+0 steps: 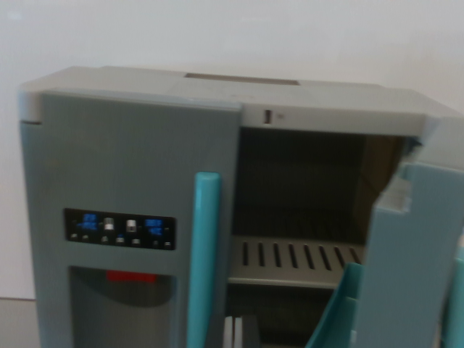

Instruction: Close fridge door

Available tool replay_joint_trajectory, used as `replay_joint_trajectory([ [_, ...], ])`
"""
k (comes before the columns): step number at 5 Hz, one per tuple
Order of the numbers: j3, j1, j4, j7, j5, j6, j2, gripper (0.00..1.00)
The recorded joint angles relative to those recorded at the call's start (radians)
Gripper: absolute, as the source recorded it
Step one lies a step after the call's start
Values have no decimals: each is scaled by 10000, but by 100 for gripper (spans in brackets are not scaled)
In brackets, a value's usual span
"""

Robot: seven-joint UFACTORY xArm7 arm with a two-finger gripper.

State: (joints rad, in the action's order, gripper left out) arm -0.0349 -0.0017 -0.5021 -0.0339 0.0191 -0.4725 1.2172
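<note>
The wrist camera looks level and slightly down at the front of a grey-blue plastic toy fridge (239, 109), close enough that the appliance fills nearly the whole view. The tips of the jaws show at the bottom centre of the wrist view, pressed together.

The grey-blue left-hand door (123, 159) sits flush against the cabinet. It carries a black control panel with small blue and white markings (119, 228), a recessed dispenser nook with a red strip (130, 277) along its top, and a tall turquoise plastic handle (202, 261) running down its inner edge.

The grey-blue right-hand fridge door (413, 261) stands swung outward at the wrist view's right, its inner face turned toward the camera, with turquoise trim (335, 312) at its lower edge. Between the two doors the dark compartment (304, 181) is exposed, and a grey slotted shelf (293, 259) spans it. A small latch slot (267, 116) sits on the top frame above the opening. Behind the fridge rises a plain white wall (232, 32)
</note>
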Motion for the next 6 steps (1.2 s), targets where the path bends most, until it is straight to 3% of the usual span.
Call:
replay_joint_trajectory([
  [1,174,-3,0,0,0,0,-2,100],
  [2,174,-3,0,0,0,0,-2,100],
  [3,585,-5,0,0,0,0,-40,100],
  [4,585,-5,0,0,0,0,-40,100],
  [5,1097,-6,0,0,0,0,-143,100],
  [6,1097,-6,0,0,0,0,-143,100],
])
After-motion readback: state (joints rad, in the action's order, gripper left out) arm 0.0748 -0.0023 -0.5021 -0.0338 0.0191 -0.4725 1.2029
